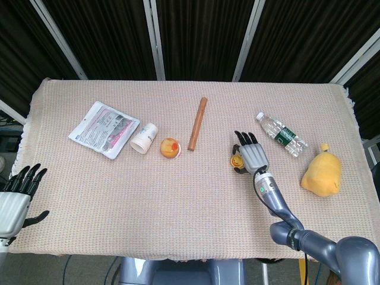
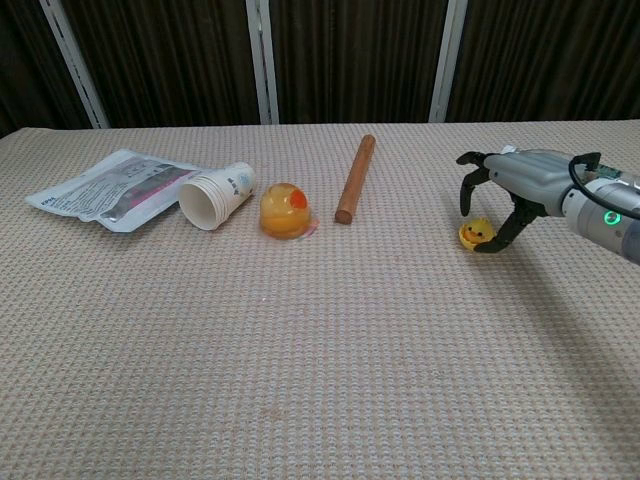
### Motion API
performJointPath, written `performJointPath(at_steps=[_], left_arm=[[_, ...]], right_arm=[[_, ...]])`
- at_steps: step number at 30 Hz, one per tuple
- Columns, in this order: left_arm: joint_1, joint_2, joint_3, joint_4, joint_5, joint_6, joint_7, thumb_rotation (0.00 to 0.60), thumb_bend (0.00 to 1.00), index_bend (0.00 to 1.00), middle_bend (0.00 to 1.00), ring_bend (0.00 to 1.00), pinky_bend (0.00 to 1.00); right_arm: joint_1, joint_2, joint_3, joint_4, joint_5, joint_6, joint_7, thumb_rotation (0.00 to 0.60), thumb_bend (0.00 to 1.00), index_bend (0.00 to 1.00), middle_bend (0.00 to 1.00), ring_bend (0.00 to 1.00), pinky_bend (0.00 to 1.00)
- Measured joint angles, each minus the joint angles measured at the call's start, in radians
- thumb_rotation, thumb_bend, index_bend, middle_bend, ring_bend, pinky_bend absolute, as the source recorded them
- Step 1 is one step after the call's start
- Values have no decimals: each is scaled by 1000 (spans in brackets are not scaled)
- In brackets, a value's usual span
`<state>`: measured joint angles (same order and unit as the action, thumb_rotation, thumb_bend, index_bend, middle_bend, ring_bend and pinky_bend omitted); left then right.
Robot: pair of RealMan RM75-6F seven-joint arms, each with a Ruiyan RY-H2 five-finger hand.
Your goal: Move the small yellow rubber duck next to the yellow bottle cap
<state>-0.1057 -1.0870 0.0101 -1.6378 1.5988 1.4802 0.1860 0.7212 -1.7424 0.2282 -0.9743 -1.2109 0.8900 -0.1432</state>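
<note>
The small yellow rubber duck (image 2: 476, 234) (image 1: 237, 161) sits on the woven table cloth, right of centre. My right hand (image 2: 522, 182) (image 1: 252, 154) arches over it with its fingers curled down on both sides; the thumb tip touches the duck's right side and one other fingertip hangs above its left, while the rest stretch out beyond it. The yellow bottle cap (image 2: 284, 211) (image 1: 170, 148), dome-shaped with an orange spot, lies well to the left of the duck. My left hand (image 1: 16, 197) hovers off the table's near left corner, fingers spread, holding nothing.
A wooden stick (image 2: 354, 178) lies between cap and duck. Left of the cap are a paper cup (image 2: 215, 196) on its side and a printed packet (image 2: 115, 188). To the right of my right hand lie a water bottle (image 1: 281, 134) and a yellow plush toy (image 1: 322, 172).
</note>
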Motion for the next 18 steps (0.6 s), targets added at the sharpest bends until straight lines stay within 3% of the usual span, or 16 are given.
performJointPath(at_steps=[6,8,12,18], left_arm=[[-1,0,0,0,0,-1,-1,600,0,0,0,0,171],[-1,0,1,0,1,-2,-1,600,0,0,0,0,171],[-3,-1,1,2,3,-4,-2,600,0,0,0,0,171],[-5,-2,2,7,21,3,7,600,0,0,0,0,170]], right_arm=[[-3,8,-6,-5,-9,5,7,600,88,327,0,0,0],[-5,14,-8,-9,-13,11,7,600,23,219,0,0,0],[-15,41,-13,-36,-23,30,-1,600,0,23,0,0,0],[-51,142,-28,-165,-54,106,-54,600,0,0,0,0,0]])
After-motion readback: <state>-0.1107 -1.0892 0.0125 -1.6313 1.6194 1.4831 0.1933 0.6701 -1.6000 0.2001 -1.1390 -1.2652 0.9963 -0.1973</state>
